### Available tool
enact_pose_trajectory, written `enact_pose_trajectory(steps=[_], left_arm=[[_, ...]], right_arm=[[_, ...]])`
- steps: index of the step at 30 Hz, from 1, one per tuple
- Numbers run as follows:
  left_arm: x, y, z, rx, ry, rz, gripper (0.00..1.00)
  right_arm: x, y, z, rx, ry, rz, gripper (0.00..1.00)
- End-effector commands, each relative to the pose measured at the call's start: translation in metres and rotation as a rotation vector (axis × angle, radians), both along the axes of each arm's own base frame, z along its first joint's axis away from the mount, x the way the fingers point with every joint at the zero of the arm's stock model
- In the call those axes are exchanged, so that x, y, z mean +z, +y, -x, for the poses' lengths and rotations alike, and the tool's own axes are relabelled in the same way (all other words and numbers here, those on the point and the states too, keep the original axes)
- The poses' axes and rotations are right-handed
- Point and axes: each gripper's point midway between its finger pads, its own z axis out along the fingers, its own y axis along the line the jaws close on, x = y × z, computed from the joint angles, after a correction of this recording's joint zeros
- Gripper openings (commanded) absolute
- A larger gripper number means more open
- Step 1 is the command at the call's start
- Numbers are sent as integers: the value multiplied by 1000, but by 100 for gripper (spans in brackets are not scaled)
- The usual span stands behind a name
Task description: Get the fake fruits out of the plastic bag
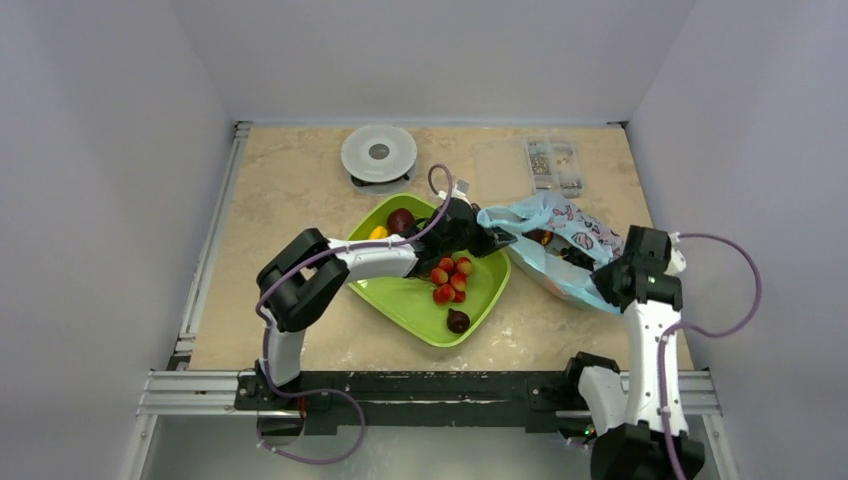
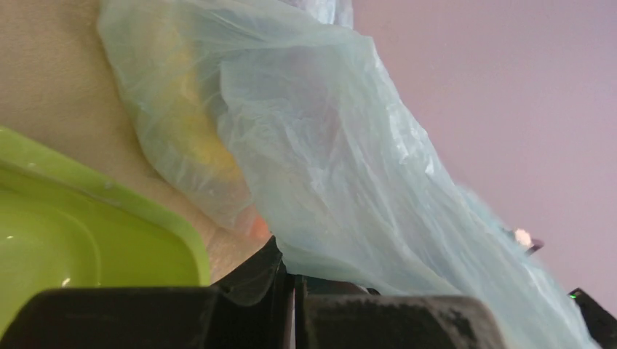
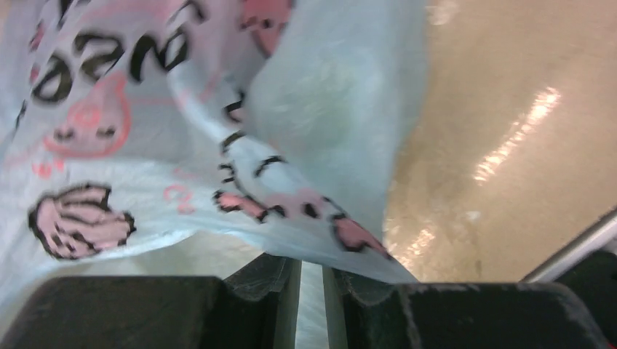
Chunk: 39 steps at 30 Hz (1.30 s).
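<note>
1. Progress check: partway, I'd say. The lime-green plastic tray (image 1: 400, 300) in the middle of the worktop (image 1: 300, 190) already has a few fake fruits (image 1: 400, 222) on it. There's a dark red ball (image 1: 401, 219) at the far corner, a yellow-orange piece (image 1: 378, 232) just beside it, and a dark purple-brown one (image 1: 458, 320) near the front corner. A cluster of small red berries (image 1: 450, 280) sits between them.
2. The thin, crinkly light-blue plastic bag (image 1: 560, 230) with the pink-and-dark print lies on the worktop just right of the tray, and it's not empty. Through the film my left wrist view shows a yellow shape (image 2: 196, 138) and a bit of orange (image 2: 258, 227). From above there's something dark (image 1: 575, 256) at the mouth.
3. My left claw (image 2: 289, 280) is pressed together, pinching the bag's tray-side end.
4. My right claw (image 3: 311, 280) is at the bag's near right edge. Its jaws are almost together with bag film in the slit, so I'd call that a pinch too.
5. Left to do, my guess: get the rest out, probably by lifting and tipping toward the tray. How many are inside, I can't tell.
</note>
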Motion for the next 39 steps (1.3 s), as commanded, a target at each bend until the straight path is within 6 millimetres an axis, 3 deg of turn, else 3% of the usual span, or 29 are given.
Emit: enact_pose_trajectory(steps=[1,4,5,6,9,12,17,20,22,26,30,32,33,34,36,39], left_arm=[[39,10,-4,-20,-44,92,0],[38,6,3,-73,-43,95,0],[37,4,6,-87,-38,94,0],[36,2,9,-103,-34,97,0],[32,-5,17,-134,-23,106,0],[35,-12,20,-155,-24,115,0],[36,-10,21,-162,-39,95,0],[36,-9,23,-166,-41,95,0],[33,-9,26,-171,-39,92,0],[28,-12,33,-192,-35,76,0],[19,-13,40,-200,-28,47,0],[17,-13,41,-207,-32,37,0],[17,-14,42,-217,-30,29,0],[16,-13,43,-224,-30,18,0],[20,-13,42,-231,-47,15,0],[24,-12,44,-247,-69,-1,0]], right_arm=[[-22,-27,26,-194,46,-1,17],[9,-45,17,-187,4,96,16],[28,-55,9,-141,-32,170,16],[46,-52,-7,-26,-85,207,18],[73,-18,-28,172,-93,194,21],[93,32,-48,326,-198,132,27],[67,56,-48,390,-137,19,13],[48,60,-54,384,-148,3,7],[41,56,-68,359,-173,18,6],[46,53,-133,305,-278,24,10],[68,18,-212,170,-332,175,23],[55,19,-235,189,-281,177,25],[50,17,-234,205,-236,192,25],[45,29,-230,254,-206,184,25],[28,46,-205,320,-163,160,28],[20,52,-162,370,-156,145,31]])
